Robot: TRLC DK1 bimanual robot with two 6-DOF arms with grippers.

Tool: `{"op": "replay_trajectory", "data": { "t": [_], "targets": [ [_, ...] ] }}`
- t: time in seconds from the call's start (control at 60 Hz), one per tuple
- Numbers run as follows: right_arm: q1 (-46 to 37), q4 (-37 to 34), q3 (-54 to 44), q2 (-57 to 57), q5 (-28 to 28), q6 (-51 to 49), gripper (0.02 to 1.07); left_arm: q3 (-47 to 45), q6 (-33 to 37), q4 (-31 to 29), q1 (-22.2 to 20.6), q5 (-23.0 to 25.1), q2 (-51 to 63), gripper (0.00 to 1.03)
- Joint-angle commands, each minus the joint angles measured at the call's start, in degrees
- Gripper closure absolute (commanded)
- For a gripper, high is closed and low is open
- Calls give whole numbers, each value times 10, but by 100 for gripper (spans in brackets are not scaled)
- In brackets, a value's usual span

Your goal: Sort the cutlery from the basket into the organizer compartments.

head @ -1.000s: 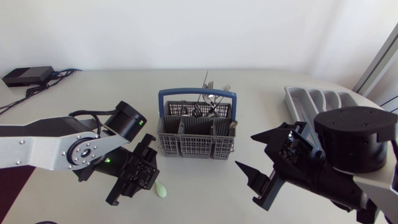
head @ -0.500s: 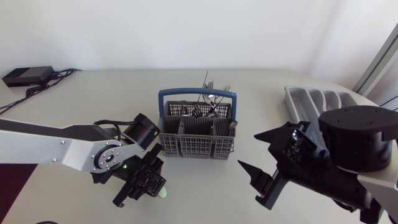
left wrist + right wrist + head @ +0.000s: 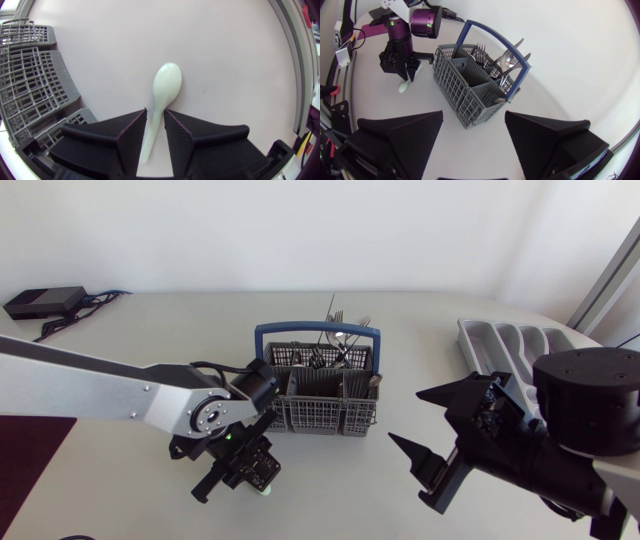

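Note:
A pale green spoon point(image 3: 166, 87) lies flat on the table in front of the grey basket point(image 3: 315, 415). My left gripper point(image 3: 245, 470) hovers low over it, open, its fingers point(image 3: 132, 135) straddling the handle without clamping it. In the head view only the spoon's bowl tip point(image 3: 263, 491) shows beneath the gripper. Several metal forks and spoons point(image 3: 335, 345) stand in the basket's rear compartments. My right gripper point(image 3: 405, 418) stands wide open and empty, to the right of the basket. The grey organizer point(image 3: 465, 340) sits at the far right, partly hidden by my right arm.
The basket's blue handle point(image 3: 316, 332) arches over the cutlery. A black box point(image 3: 45, 302) with cables lies at the back left. A dark mat point(image 3: 25, 450) covers the left edge of the table.
My left arm has moved down, lowering its gripper over the green spoon. My right gripper has drifted slightly to the right.

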Motion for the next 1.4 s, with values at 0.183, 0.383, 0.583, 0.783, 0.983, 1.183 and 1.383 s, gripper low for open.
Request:
{"op": "replay_trajectory", "data": {
  "t": [0.183,0.383,0.583,0.783,0.983,1.183,1.383],
  "targets": [
    [-18,-6,-25,-13,-14,4,17,26,18,-79,-16,-9,85,100],
    [-23,-8,-27,-19,-17,2,17,28,0,-88,-17,-9,92,100],
    [-25,-8,-27,-21,-20,2,17,21,-16,-92,-1,31,38,100],
    [-24,-11,-24,-23,-21,2,17,7,-35,-103,8,77,-26,100],
    [-25,-15,-24,-27,-21,3,17,12,-70,-104,14,125,-96,100],
    [-26,-17,-17,-28,-29,10,17,46,-144,-104,15,209,-122,100],
    [-37,-24,-9,-30,-53,16,17,90,-261,-75,10,310,-144,100]
  ]
}}
